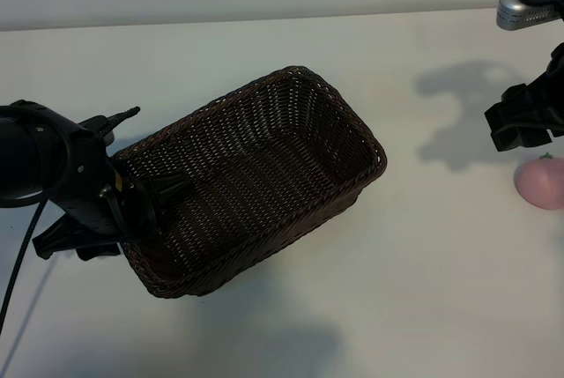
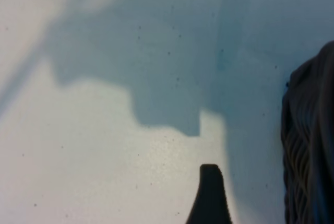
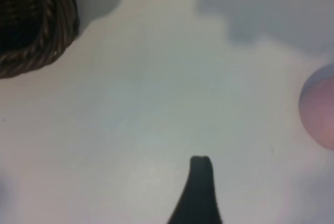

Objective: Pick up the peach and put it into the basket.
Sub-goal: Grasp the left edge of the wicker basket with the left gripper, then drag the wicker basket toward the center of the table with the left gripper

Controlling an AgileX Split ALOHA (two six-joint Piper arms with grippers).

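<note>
The basket (image 1: 304,78), dark-brown wicker, lies at an angle in the middle of the white table and holds nothing. Its corner shows in the right wrist view (image 3: 49,41) and its side in the left wrist view (image 2: 310,156). The pale-pink peach (image 1: 539,182) rests on the table at the far right edge; it shows partly in the right wrist view (image 3: 319,106). My right gripper (image 1: 520,127) hangs open just above and beside the peach, not touching it. One dark finger (image 3: 201,182) shows over bare table. My left gripper (image 1: 106,219) stands open at the basket's left end, its finger (image 2: 210,192) over the table.
The white tabletop (image 1: 423,290) stretches around the basket, with the arms' shadows on it. A silver part of the right arm (image 1: 520,10) sticks in at the top right corner. A pale wall runs along the table's far edge.
</note>
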